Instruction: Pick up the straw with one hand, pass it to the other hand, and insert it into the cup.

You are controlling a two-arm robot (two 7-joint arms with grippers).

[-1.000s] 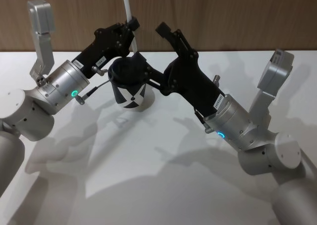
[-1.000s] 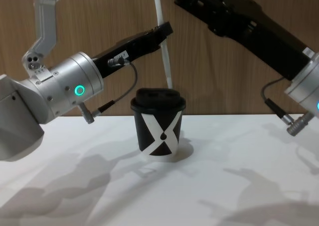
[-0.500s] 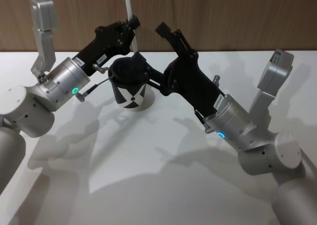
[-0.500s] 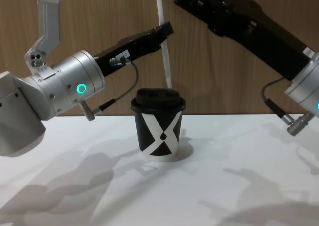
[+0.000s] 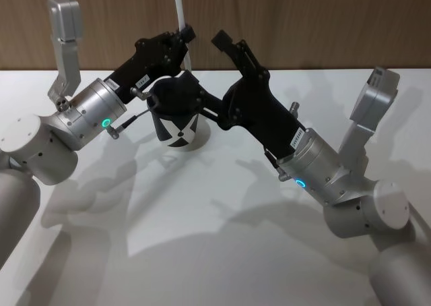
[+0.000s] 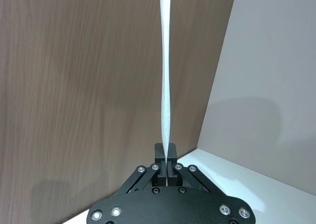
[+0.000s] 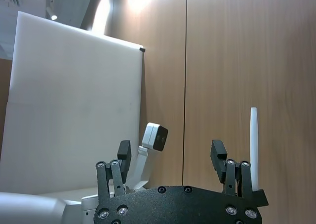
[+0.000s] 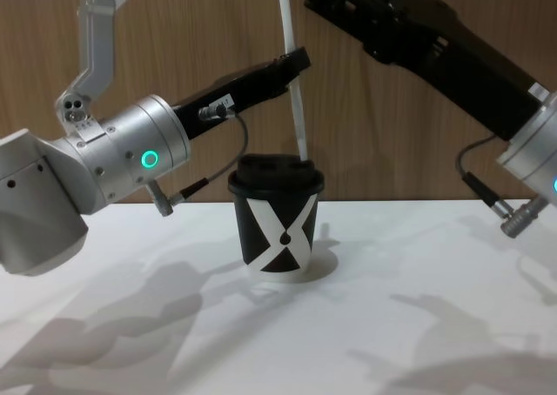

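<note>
The black cup (image 5: 176,117) with its white X mark (image 8: 279,223) stands on the white table. A thin white straw (image 8: 292,73) hangs almost upright over it, its lower tip at the domed lid (image 8: 277,170). My left gripper (image 5: 184,34) is shut on the straw partway up, and in the left wrist view the straw (image 6: 166,91) rises from the pinched fingertips (image 6: 167,166). My right gripper (image 5: 215,70) is open just right of the cup and holds nothing. The right wrist view shows its spread fingers (image 7: 220,157) with the straw (image 7: 254,145) beside them.
A wooden wall (image 8: 157,30) rises right behind the cup. The white table (image 5: 222,252) spreads out bare in front. My right arm (image 8: 435,38) slants across above and to the right of the cup.
My left gripper has shifted a little to the right and down with the straw, bringing its lower tip onto the lid. The right arm has not moved.
</note>
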